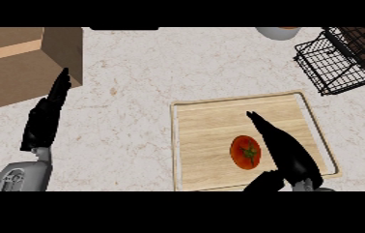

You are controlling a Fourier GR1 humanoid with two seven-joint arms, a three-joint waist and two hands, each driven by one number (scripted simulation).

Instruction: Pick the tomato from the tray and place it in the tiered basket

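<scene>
Tomato: a round red tomato (245,152) with a green star-shaped stem lies on the tray, in its lower middle part, stem side up.
Tray: a light wooden rectangular tray (214,125) with a raised pale rim sits on the counter at the lower right of the head view; its far half is bare wood.
Right hand: the black right hand (284,147) comes in from the lower right edge and lies over the tray just right of the tomato, fingers straight and stretched toward the tray's far side, thumb (264,181) spread apart below the tomato. The hand is wide and holds nothing; whether it touches the tomato cannot be told.
Left hand: the black left hand (46,113) shows at the left edge on its grey forearm (25,176), fingers straight and pointing up the view, resting and holding nothing, its fingertips in front of the box.
Basket: a black wire tiered basket (331,63) stands at the upper right, well apart from the tomato, beyond the tray's far right corner.
Counter: a pale speckled stone counter (143,82) carries everything.
Box: a brown cardboard box (39,60) stands at the upper left.
Bowl: part of a pale round vessel (278,32) shows at the top edge, left of the basket.
</scene>
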